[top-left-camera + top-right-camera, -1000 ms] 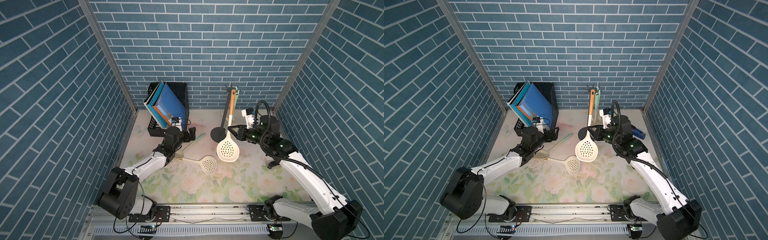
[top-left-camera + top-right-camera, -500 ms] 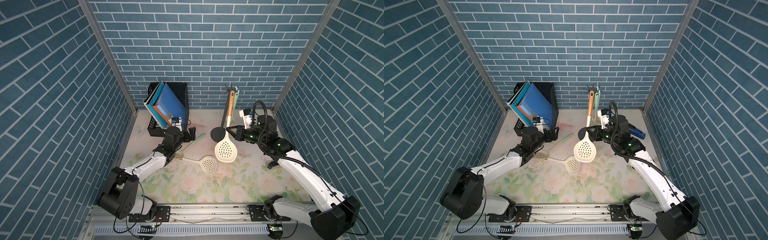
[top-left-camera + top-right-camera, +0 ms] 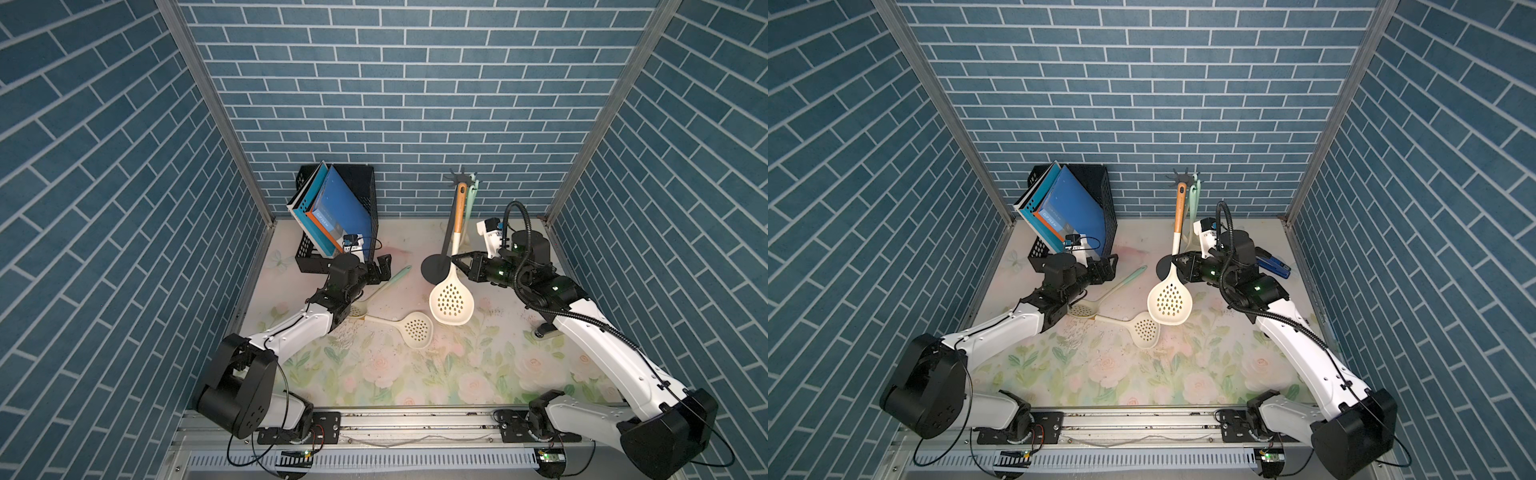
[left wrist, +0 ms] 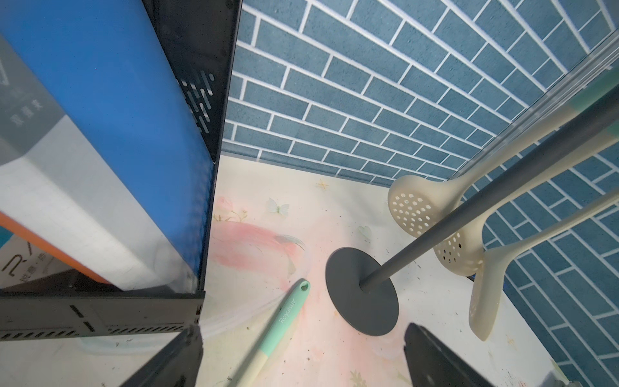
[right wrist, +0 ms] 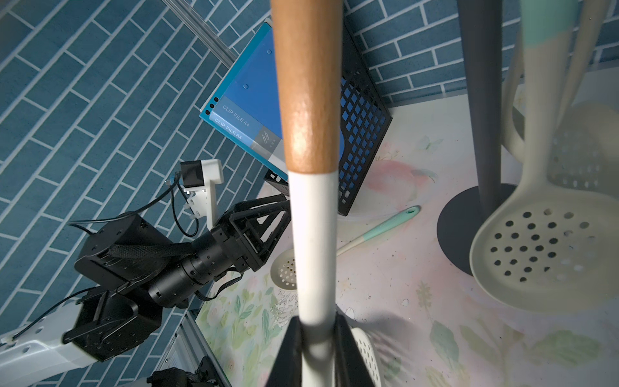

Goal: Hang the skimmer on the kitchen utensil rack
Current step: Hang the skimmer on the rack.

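Right now the right gripper [image 3: 457, 261] is pinching the skimmer [image 3: 451, 297] by the white neck just above its round, holed head. In the right wrist view its black fingers [image 5: 288, 355] are pressing on both sides of that neck. The skimmer is hanging clear of the table [image 3: 457, 374], tilted, with its head low and its wooden handle running up beside the pole of the rack [image 3: 435, 270]. In both top views the handle's tip is sitting right at the rack's crown of hooks, though I cannot tell whether it is caught on one. The rack is standing upright on its round base near the back wall, and pale utensils with mint tops [image 3: 471, 203] are hanging on its far side.

The left gripper [image 3: 384, 268] is hovering low beside the black mesh box [image 3: 361, 187] of blue folders [image 3: 345, 208], its fingers [image 4: 177, 358] spread wide and holding nothing. Under it a mint-handled skimmer [image 3: 392, 277] is lying flat, and a larger-headed cream skimmer [image 3: 415, 330] is lying near it.
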You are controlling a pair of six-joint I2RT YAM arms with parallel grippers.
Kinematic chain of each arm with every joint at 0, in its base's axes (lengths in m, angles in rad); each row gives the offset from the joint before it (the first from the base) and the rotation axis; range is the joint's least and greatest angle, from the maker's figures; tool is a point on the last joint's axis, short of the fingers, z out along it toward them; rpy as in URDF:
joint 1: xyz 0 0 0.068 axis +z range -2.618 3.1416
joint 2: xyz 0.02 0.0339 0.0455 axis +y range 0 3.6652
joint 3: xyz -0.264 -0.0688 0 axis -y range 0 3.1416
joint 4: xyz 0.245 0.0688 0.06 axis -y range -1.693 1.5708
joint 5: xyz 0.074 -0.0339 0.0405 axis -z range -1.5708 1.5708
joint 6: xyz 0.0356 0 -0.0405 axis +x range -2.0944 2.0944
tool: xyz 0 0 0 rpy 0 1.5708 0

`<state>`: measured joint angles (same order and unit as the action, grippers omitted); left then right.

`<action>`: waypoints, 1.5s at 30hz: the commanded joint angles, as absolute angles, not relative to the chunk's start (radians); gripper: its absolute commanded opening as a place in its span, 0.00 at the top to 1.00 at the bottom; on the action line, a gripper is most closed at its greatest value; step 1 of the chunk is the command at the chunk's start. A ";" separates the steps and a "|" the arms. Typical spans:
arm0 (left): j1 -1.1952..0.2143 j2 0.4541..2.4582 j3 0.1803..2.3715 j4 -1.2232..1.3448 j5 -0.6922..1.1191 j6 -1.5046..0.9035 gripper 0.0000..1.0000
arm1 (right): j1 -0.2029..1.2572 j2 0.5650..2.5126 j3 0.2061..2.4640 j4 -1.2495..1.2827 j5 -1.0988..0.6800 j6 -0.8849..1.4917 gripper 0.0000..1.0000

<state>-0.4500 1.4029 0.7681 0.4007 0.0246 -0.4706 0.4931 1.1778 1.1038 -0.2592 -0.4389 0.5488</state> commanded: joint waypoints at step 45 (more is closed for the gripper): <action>-0.445 1.348 0.703 0.437 0.072 -0.476 0.00 | 0.475 1.486 1.219 -0.158 -0.487 0.527 1.00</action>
<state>-0.4500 1.3724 0.7174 0.4248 0.0723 -0.4824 0.4812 1.4631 1.2430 -0.1791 -0.4709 0.5209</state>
